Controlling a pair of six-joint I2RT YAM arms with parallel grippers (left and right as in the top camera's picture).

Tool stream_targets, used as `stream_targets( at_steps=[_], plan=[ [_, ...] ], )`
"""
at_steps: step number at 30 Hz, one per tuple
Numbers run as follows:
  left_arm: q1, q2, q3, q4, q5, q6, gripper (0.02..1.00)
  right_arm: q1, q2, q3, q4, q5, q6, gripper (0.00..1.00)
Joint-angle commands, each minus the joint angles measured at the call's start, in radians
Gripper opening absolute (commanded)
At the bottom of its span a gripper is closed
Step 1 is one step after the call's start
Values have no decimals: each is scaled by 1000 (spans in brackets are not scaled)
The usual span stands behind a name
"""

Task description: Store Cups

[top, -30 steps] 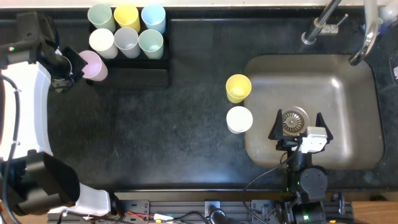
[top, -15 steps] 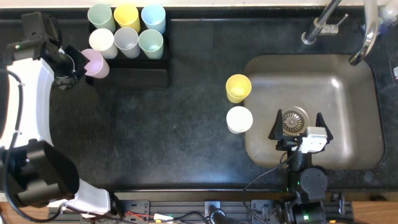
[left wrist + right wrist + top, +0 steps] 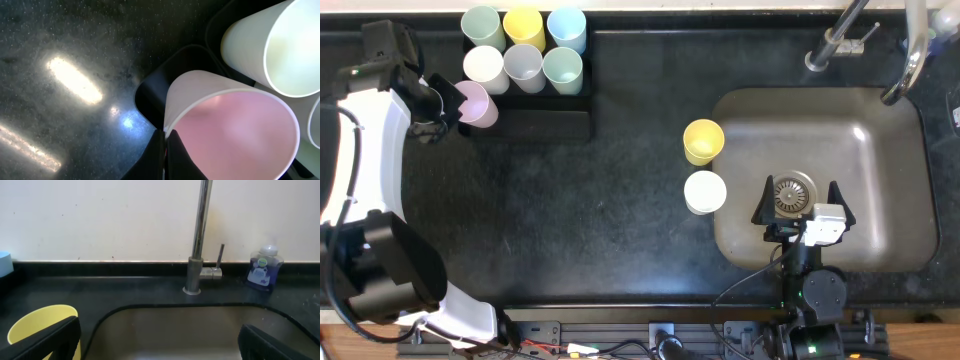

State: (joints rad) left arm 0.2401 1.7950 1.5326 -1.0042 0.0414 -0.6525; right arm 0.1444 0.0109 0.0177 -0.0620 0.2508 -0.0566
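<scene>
Here, my left gripper (image 3: 442, 100) pinches the rim of the pale pink plastic cup (image 3: 475, 103), which is tilted over the near left corner of the black cup rack (image 3: 535, 126), far left on the counter. My right gripper (image 3: 802, 205) hangs with its fingers spread over the steel sink (image 3: 880, 130).

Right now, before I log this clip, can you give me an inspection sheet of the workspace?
Surface: dark speckled counter, sink set in at right.
Job's things: rack holds six cups; pink cup tilted at its left end; yellow cup and white cup stand on the counter beside the sink.
Clutter: nothing seen.
Grippers: left gripper shut on pink cup; right gripper open over the sink.
Cables: wires by the arm bases.
Surroundings: faucet, soap bottle, pale wall.
</scene>
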Motion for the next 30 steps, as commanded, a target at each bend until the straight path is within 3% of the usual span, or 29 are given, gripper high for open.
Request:
stream_targets(
  at_steps=[1,16,17,18,19,20,21,30],
  plan=[
    [3,40,-8,5,-2,-7,36,-4,-6,-13,7,2,-3,996],
    [1,104,-8,39,-10,-7,36,-4,-6,-13,7,2,-3,998],
    [1,104,-8,39,-10,-7,86,-4,-6,-13,7,2,-3,998],
    [1,104,-8,39,-10,-7,222,-4,-6,-13,7,2,-3,998],
    [1,104,-8,39,-9,-8,485,-4,-6,-13,7,2,-3,996],
    [1,104,-8,39,-9,-7,851,-4,-6,-13,7,2,-3,996],
    [0,104,-8,38,-9,-8,1000,-4,-6,-13,7,2,-3,998],
    [-11,64,-7,26,26,-7,998,-4,-6,-13,7,2,-3,998]
  ],
)
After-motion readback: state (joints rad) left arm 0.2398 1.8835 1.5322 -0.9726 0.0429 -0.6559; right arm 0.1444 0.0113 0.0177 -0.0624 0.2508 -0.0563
